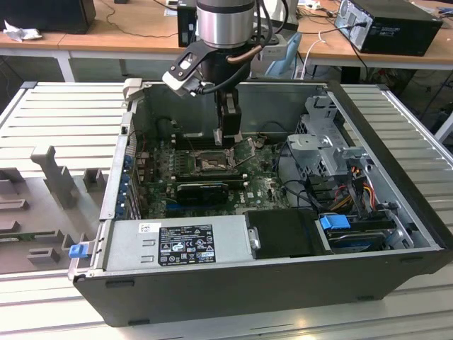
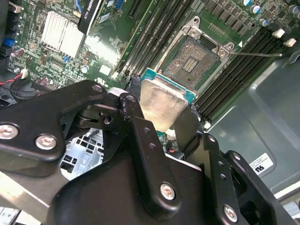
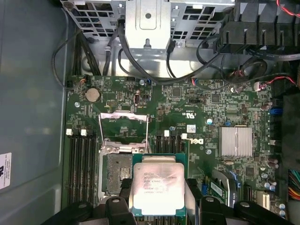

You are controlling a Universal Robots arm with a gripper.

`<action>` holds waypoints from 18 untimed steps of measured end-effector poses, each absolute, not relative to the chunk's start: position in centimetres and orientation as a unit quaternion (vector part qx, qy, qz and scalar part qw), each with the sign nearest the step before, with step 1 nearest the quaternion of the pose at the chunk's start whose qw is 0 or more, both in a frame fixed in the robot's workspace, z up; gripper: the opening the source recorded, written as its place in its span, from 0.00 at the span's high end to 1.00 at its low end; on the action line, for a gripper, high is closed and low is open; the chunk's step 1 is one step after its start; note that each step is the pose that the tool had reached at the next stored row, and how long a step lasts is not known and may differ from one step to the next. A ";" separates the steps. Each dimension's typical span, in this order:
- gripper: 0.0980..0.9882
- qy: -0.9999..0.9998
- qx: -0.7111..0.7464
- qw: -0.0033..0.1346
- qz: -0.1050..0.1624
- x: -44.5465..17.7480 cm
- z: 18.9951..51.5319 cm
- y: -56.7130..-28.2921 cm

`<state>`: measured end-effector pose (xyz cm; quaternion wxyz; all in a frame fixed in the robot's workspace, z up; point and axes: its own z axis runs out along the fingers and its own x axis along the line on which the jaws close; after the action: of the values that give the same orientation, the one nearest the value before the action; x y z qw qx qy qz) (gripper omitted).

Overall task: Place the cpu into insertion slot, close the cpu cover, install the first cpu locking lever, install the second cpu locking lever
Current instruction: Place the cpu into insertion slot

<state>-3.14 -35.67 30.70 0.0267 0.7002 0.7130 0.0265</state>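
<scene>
My gripper [image 1: 228, 142] is shut on the cpu [image 3: 157, 185], a flat square chip with a silver top, held by its two opposite edges between the black fingers [image 2: 137, 123]. The cpu [image 2: 163, 104] hovers level well above the board, beside the insertion slot [image 3: 116, 172] and overlapping its edge. The slot [image 2: 193, 62] is a dark square socket with a silvery rim, and it lies bare. The cpu cover [image 3: 124, 116], a thin silvery frame with a square window, is swung open beyond the slot. A thin lever rod [image 2: 258, 54] sticks out at the socket's side.
The work is inside an open computer case [image 1: 396, 134]. Black memory slots [image 3: 82, 164] flank the socket. A finned heatsink [image 3: 236, 143] and a black graphics card [image 1: 202, 190] lie nearby. A power supply [image 1: 184, 242] lies at the case's front left; a drive cage [image 1: 322, 152] and loose cables [image 1: 354, 188] crowd the exterior view's right.
</scene>
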 end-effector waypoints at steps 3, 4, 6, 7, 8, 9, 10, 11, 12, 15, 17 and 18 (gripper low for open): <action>0.52 0.713 0.700 0.026 0.026 -3.1 30.4 -35.7; 0.52 0.713 0.700 0.026 0.025 -3.1 30.3 -35.7; 0.52 0.713 0.700 0.025 0.025 -3.1 30.2 -35.7; 0.52 0.713 0.700 0.024 0.024 -3.1 30.1 -35.7; 0.52 0.713 0.700 0.023 0.023 -3.1 30.0 -35.7; 0.52 0.713 0.700 0.023 0.022 -3.1 29.9 -35.7; 0.52 0.713 0.700 0.022 0.022 -3.1 29.8 -35.7; 0.52 0.713 0.700 0.021 0.020 -3.1 29.7 -35.7; 0.52 0.713 0.700 0.020 0.020 -3.2 29.5 -35.6; 0.52 0.713 0.701 0.018 0.018 -3.2 29.2 -35.3; 0.52 0.712 0.702 0.016 0.016 -3.2 28.9 -35.1; 0.52 0.711 0.703 0.016 0.016 -3.2 28.7 -35.0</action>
<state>-3.21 -35.02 28.70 0.0159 0.7026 0.7112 0.0158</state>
